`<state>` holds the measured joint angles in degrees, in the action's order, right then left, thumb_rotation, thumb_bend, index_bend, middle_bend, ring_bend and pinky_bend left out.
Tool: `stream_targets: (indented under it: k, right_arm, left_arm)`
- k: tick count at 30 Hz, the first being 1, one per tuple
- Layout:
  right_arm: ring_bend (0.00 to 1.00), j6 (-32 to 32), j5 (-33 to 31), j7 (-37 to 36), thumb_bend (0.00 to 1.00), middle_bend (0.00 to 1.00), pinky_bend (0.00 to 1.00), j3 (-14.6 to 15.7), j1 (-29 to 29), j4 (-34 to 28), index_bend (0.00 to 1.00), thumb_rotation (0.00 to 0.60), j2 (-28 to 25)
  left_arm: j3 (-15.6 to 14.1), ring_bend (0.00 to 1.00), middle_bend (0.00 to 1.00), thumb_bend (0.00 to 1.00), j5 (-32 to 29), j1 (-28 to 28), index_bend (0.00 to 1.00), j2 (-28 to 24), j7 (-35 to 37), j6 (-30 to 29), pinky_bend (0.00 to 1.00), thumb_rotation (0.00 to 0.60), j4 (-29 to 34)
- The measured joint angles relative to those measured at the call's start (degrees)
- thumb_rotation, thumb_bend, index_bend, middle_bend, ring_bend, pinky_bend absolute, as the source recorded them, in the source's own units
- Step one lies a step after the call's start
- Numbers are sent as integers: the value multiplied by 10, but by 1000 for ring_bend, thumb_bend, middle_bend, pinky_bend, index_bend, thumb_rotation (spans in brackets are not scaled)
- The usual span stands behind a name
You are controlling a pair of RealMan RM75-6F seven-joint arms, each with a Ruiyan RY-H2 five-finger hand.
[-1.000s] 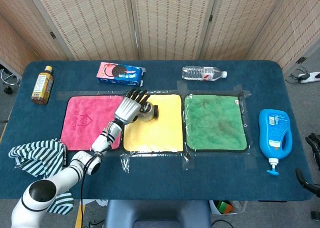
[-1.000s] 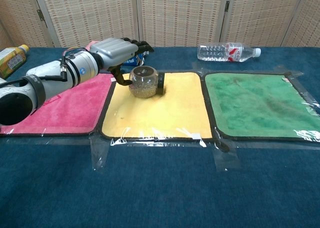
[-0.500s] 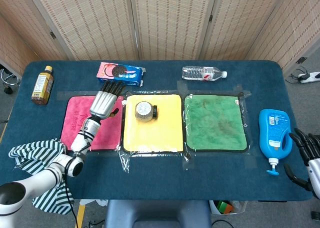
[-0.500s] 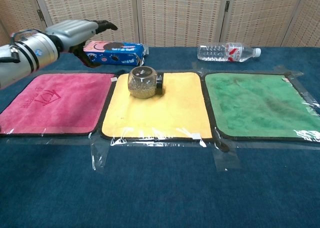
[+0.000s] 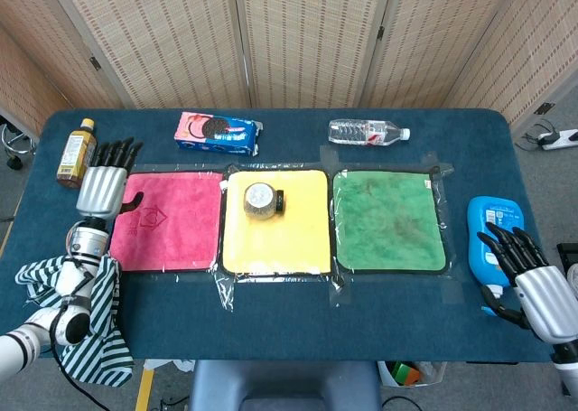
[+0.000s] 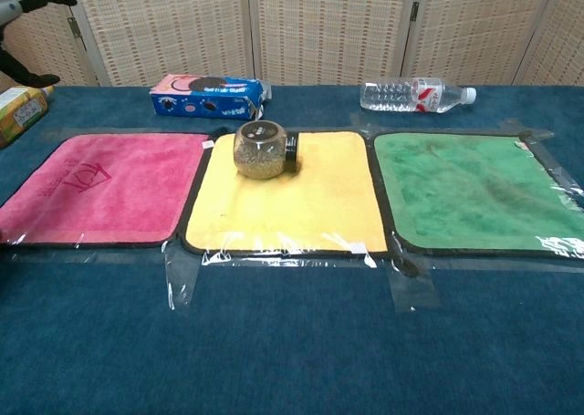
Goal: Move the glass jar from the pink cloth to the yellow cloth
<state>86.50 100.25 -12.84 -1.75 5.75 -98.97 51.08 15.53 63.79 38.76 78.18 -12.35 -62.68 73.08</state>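
Note:
The round glass jar (image 5: 260, 201) (image 6: 260, 150) lies on its side on the far half of the yellow cloth (image 5: 275, 239) (image 6: 292, 205), its black lid toward the right. The pink cloth (image 5: 172, 221) (image 6: 100, 187) beside it is bare. My left hand (image 5: 104, 181) (image 6: 23, 14) hovers open at the pink cloth's left edge, well away from the jar; only its fingertips show in the chest view. My right hand (image 5: 528, 280) is open at the table's right front, next to the blue bottle, holding nothing.
A green cloth (image 5: 388, 221) lies right of the yellow one. Along the back stand a cookie box (image 5: 217, 133), a water bottle (image 5: 368, 133) and a tea bottle (image 5: 77, 154). A blue detergent bottle (image 5: 495, 244) lies at right; a striped cloth (image 5: 77, 307) at front left.
My left hand let go of the jar on the yellow cloth and drew back left across the pink cloth. My right hand has moved into the head view at the right.

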Motion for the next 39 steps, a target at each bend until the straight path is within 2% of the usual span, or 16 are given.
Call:
stream_targets:
  k: [9,15,21,25,31,39]
  right_arm:
    - [73,-82,14,27,452,61,0,-11,67,-31,0,600,-13]
    - [78,-182,1,48,452,65,0,-33,141,-60,9,600,-18]
    - [111,-314,-52,81,454,109,43,-74,245,-74,72,600,2]
    - [120,-403,-123,121,456,112,43,-110,330,-67,99,600,40]
    - [128,-491,-220,183,458,113,43,-147,439,-22,122,600,121]
    - [138,-543,-309,261,474,120,43,-155,543,80,156,600,224]
  left_arm:
    - [-10,83,85,349,-2,-55,87,-59,1,-46,76,600,65]
    - [-19,84,87,349,9,-83,88,-87,0,-77,76,600,102]
    - [-27,84,87,348,22,-107,89,-108,3,-99,76,600,131]
    - [-29,84,87,349,28,-118,89,-117,6,-110,76,600,144]
    - [-32,84,87,348,33,-128,89,-128,5,-115,76,600,157]
    - [-31,83,87,348,40,-137,90,-138,6,-123,76,600,173]
